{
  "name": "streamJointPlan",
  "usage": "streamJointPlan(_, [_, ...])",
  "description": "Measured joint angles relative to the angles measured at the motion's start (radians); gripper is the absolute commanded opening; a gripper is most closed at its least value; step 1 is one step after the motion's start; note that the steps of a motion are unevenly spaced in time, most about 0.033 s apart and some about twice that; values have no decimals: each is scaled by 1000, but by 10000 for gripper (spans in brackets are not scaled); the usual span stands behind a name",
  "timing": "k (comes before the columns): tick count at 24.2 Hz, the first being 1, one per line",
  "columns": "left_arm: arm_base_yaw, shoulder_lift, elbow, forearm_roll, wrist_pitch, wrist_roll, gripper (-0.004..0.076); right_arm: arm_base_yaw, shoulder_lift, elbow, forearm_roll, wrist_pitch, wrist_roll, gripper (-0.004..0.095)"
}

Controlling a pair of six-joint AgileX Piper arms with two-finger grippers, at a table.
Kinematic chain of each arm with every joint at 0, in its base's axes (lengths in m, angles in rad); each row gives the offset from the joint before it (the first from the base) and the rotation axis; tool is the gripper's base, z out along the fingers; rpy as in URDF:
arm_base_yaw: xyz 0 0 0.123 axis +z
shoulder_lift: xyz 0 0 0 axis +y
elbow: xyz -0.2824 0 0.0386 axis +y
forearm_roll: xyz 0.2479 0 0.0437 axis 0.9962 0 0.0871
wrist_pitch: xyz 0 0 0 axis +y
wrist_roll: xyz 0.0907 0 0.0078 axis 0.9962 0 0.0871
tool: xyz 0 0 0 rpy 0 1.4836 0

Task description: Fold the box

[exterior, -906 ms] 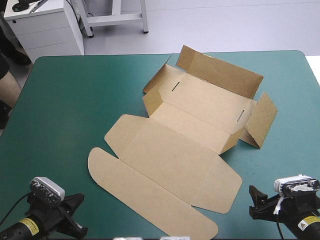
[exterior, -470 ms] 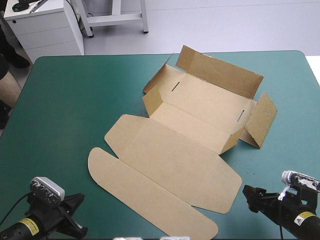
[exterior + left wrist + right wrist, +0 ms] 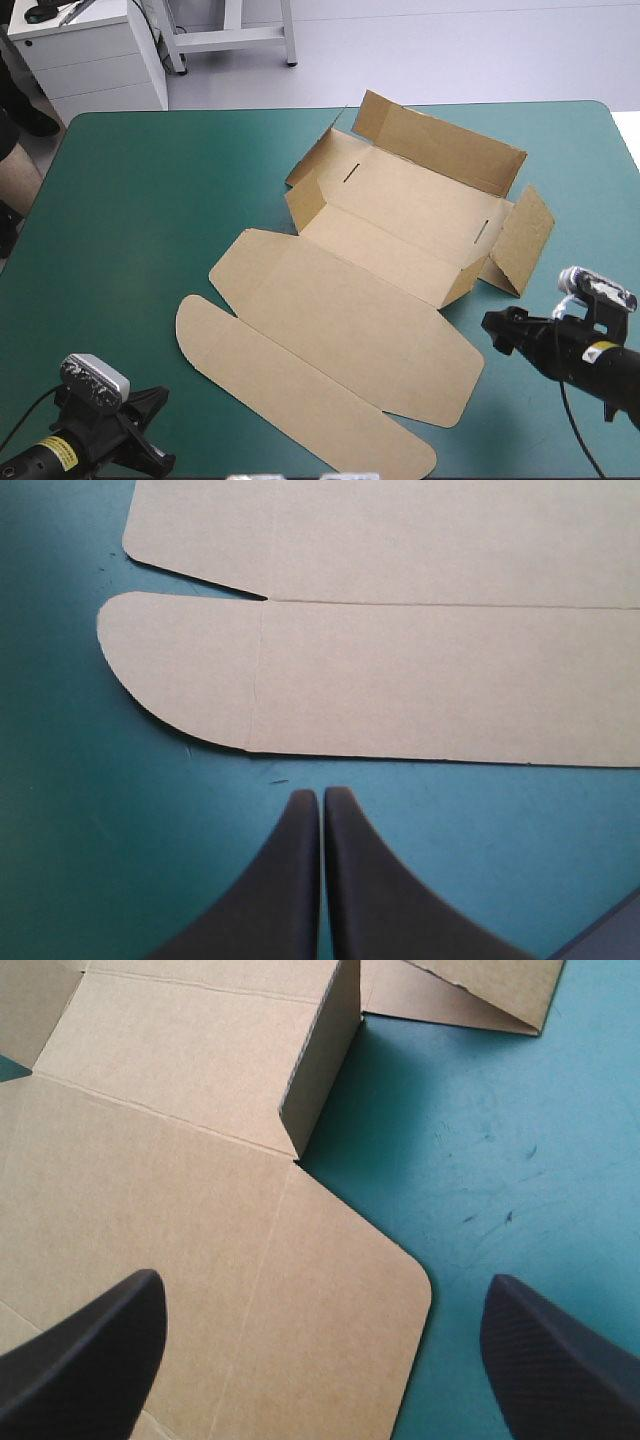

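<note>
High view: a brown box (image 3: 380, 290), cut from one sheet of board, lies near the middle of a teal-green table (image 3: 140, 220). Its far half is partly raised into a shallow tray with low walls, and nothing lies in the tray. Its near half, the lid, lies flat. The left end effector (image 3: 155, 428) sits low over the table, just short of the lid's nearest edge. The right end effector (image 3: 497, 333) points at the lid's right-hand corner, close to it but not touching.

Left wrist view: the left end effector is closed and empty, its two black fingers meeting in a point. Just ahead of the tips, across a narrow strip of bare table, lies the long flap (image 3: 400, 680) with a rounded end, flat and untouched.

Right wrist view: the right end effector is open wide, with nothing held. The lid's rounded corner (image 3: 330, 1290) lies ahead of it, between the two fingers and lower down. Farther ahead, a short wall (image 3: 320, 1070) stands upright at the tray's corner.

Judged from this, the board is probably light and stiff across each panel, and should bend readily only along its creases. Lying flat, it may slide rather than lift. A free edge looks the best hold: the rounded corner for the right side, the flap's edge for the left.
</note>
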Motion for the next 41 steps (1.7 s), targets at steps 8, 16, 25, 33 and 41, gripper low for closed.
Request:
streamJointPlan(8, [0, 0, 0, 0, 0, 0, -8, 0, 256, -163, 36, -11, -12, 744])
streamJointPlan(16, [0, 0, 0, 0, 0, 0, -8, 0, 488, -233, 83, -42, -27, 741])
streamJointPlan(25, [0, 0, 0, 0, 0, 0, -8, 1, 742, -234, 222, -130, -124, 735])
streamJointPlan(33, [0, 0, 0, 0, 0, -2, -8, 1, 824, -238, 389, -171, -313, 50])
streamJointPlan(41, [0, 0, 0, 0, 0, -2, -8, 1, 825, -238, 395, -178, -406, -15])
